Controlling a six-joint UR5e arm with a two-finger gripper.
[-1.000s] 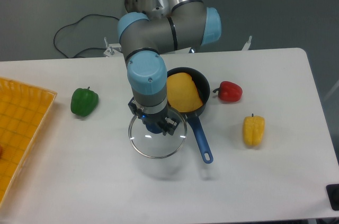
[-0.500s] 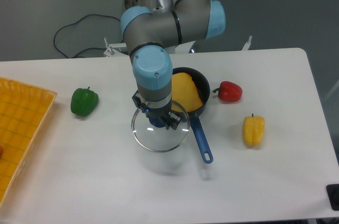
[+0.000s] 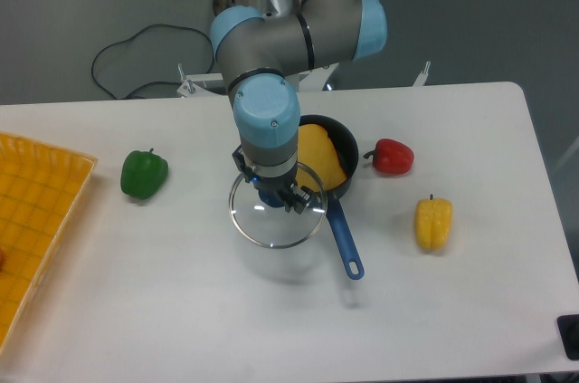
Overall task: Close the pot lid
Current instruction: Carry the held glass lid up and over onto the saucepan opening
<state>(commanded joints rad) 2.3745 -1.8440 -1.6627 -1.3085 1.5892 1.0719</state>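
Jaws clenched on the lid [image 3: 276, 215] have carried it nearer the pot [image 3: 336, 158].

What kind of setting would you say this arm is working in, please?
Probably a robotics lab bench, not a kitchen: an industrial grey-and-blue robot arm mounted at a plain white table, a loose black cable behind it, and toy-like peppers, such as the green pepper, set out as props.

lid [image 3: 274, 220] left of pot [image 3: 336, 155] (overlapping)
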